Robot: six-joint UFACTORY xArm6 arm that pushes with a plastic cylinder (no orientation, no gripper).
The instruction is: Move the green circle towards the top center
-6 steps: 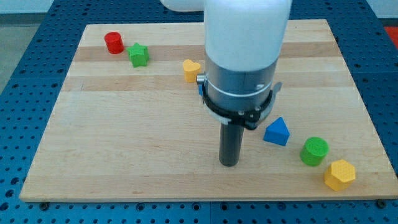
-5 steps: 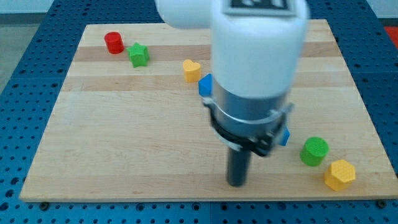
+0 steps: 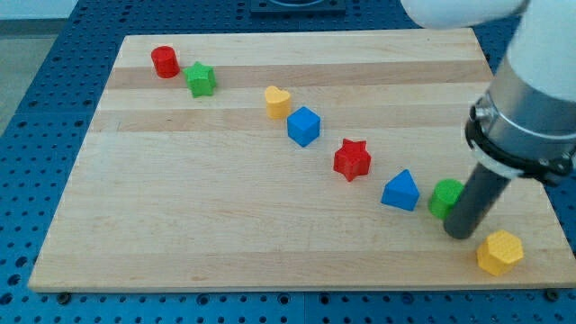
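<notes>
Camera view shows my tip (image 3: 460, 234), a fingerless dark rod, touching the green circle block (image 3: 443, 197), just right of the blue triangular block (image 3: 400, 192).

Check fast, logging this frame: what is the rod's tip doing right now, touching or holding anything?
My tip: no gripper, holds nothing; it sits against the green circle, at its lower right side.

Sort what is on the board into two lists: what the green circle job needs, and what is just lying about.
Job:
green circle
my tip, touching the circle's lower right side

Lying about:
red cylinder
green star
yellow heart
blue cube
red star
blue triangle
yellow hexagon
</notes>
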